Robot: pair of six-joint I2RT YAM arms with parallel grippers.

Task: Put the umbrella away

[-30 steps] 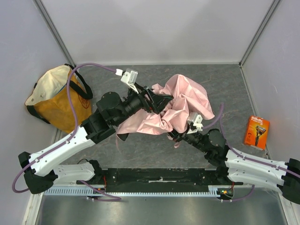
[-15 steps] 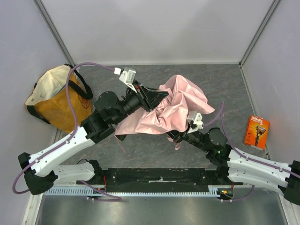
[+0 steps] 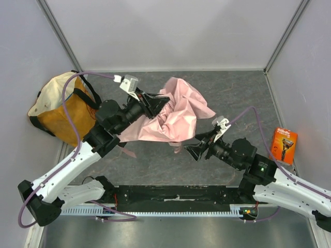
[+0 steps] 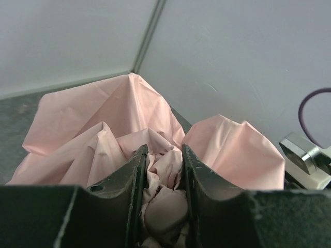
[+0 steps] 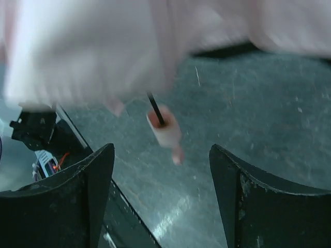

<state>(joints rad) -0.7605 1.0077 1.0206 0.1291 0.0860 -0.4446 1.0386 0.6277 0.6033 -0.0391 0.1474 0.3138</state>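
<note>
**Gathering step, umbrella half bunched, not stowed**

Far left of left gripper point(image 3: 163, 98): orange tote bag point(image 3: 62, 111), mouth up. Pinching bunched canopy of pink umbrella point(image 3: 178, 116) between narrow left jaws, with the rest of the fabric crumpled ahead and right of them. Further right, right gripper point(image 3: 190, 151) spread wide, holding nothing, pointed at pale umbrella handle point(image 5: 164, 133) just ahead. Judged as gathering, bagging not begun. Next likely calls for re-gripping loose fabric with right, folding tighter, then carrying toward bag.
</note>
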